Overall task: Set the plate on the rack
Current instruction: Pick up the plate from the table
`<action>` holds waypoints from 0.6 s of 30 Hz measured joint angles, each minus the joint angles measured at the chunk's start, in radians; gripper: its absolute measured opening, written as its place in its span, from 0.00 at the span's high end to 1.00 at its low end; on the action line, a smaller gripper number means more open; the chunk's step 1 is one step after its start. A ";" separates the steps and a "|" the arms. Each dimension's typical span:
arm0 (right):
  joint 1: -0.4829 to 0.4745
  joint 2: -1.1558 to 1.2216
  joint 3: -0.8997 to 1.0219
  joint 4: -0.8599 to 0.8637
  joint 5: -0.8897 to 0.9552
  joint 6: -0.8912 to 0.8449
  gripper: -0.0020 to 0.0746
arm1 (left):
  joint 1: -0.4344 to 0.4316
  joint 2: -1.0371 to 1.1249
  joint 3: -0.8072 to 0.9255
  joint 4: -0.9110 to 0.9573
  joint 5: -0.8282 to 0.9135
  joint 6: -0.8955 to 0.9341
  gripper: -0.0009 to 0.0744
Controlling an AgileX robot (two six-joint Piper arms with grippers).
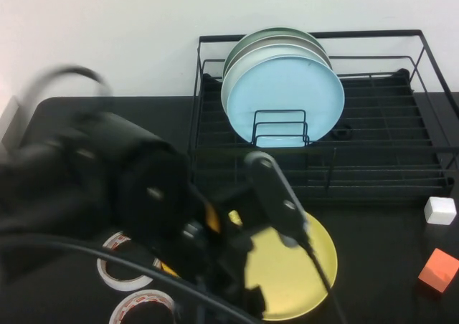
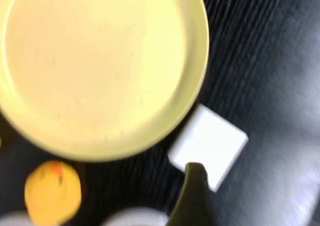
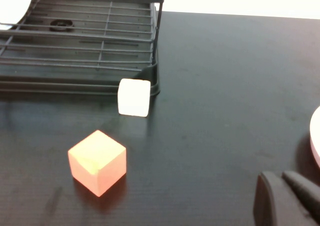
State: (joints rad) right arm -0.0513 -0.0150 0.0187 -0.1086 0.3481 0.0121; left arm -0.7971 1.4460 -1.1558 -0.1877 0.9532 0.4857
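Note:
The pale yellow plate lies flat on the black table in front of the black wire rack. It fills the upper part of the left wrist view. My left gripper hovers over the plate's near left part. It holds nothing and looks open; only one finger shows in its wrist view. My right gripper is out of the high view. It stays well above the table to the right of the rack, fingers together and empty. The rack's corner shows there.
A light blue plate and grey-green plates stand upright in the rack. A white cube and an orange cube lie at the right. Tape rolls lie at the front left. A yellow duck is near the plate.

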 joint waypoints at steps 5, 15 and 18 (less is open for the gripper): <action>0.000 0.000 0.000 0.000 0.000 0.000 0.96 | -0.088 0.117 0.000 0.094 -0.116 -0.078 0.30; 0.000 0.000 0.000 0.000 0.000 0.000 0.96 | -0.103 0.340 0.000 0.131 -0.249 -0.099 0.30; 0.000 0.000 0.000 0.000 0.000 0.000 0.96 | -0.103 0.385 0.000 0.152 -0.292 -0.099 0.30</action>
State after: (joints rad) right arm -0.0513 -0.0150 0.0187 -0.1086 0.3481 0.0121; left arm -0.9000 1.8313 -1.1558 -0.0356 0.6608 0.3864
